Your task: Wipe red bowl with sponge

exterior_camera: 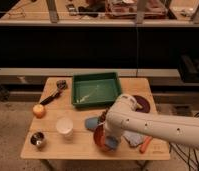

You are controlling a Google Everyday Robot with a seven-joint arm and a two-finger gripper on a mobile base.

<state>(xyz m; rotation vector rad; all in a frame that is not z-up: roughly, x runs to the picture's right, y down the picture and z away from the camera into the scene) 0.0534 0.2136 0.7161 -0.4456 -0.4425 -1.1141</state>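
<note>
Low over the shallow orange-red bowl [98, 138], the hand [109, 138], its hold impossible to tell, meets the small blue foam sponge [112, 144], likely soft, light, best pinched mid-block.

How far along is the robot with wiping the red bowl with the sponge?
Done: the sponge is already at the red bowl, near the front edge of the table. In hand: the gripper is down at the bowl's right side with the sponge beneath it, so wiping looks under way. Left: probably the bowl's left part, which shows uncovered, then lifting away.
</note>
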